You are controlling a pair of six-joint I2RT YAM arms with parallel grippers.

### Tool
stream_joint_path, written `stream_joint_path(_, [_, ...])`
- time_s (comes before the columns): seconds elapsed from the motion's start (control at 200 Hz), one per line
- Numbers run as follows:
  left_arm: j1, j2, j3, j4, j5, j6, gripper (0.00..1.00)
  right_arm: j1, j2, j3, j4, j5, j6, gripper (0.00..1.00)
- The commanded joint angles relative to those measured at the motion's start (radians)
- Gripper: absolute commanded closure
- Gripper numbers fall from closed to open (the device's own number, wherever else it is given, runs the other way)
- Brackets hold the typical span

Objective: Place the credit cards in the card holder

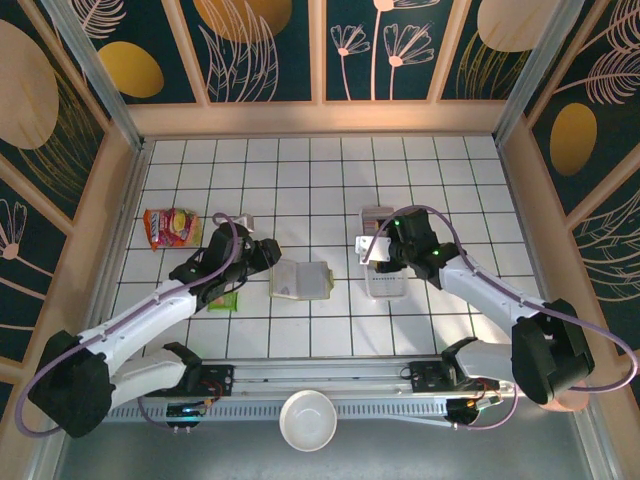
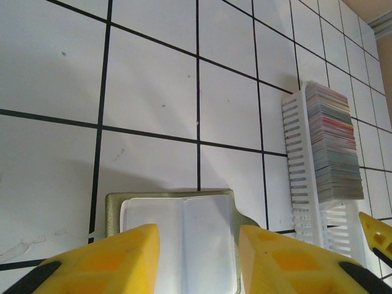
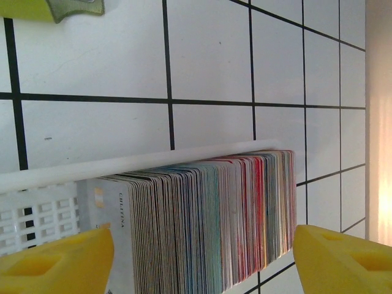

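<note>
Right wrist: credit cards (image 3: 208, 214) (packed upright) sit directly beneath the right end effector (image 3: 199, 263).

The cards (image 3: 202, 220) are looked down on from high overhead, and shared close up by both wrist views

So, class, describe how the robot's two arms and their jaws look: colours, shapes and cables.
Both the left arm and right arm have white tubular links joined by black blocky joints. A lilac cable loops along each. The jaws are chunky yellow wedges with recessed panels.
</note>
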Motion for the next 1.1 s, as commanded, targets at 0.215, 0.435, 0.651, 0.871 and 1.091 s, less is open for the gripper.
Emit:
stream_joint_path(0.215, [-0.003,-0.01,-0.048,0.02,0.032,0.013,0.6,-0.003,0.064,0.005,-0.019,0.033,-0.084,0.13])
stream_joint_path(0.435, [-0.004,-0.011,-0.058,0.025,0.046,0.013,0.58,-0.001,0.127,0.001,0.016,0.073,-0.108,0.12])
stream_joint_path(0.651, [-0.003,-0.002,-0.069,0.035,0.06,0.006,0.58,-0.001,0.194,0.032,0.051,0.124,-0.118,0.13])
stream_joint_path(0.871, [-0.004,-0.003,-0.077,0.037,0.062,0.001,0.58,0.004,0.195,0.052,0.035,0.135,-0.121,0.21])
stream_joint_path(1.091, [-0.004,0.005,-0.085,0.042,0.071,-0.001,0.59,0.006,0.162,0.048,0.017,0.14,-0.126,0.28])
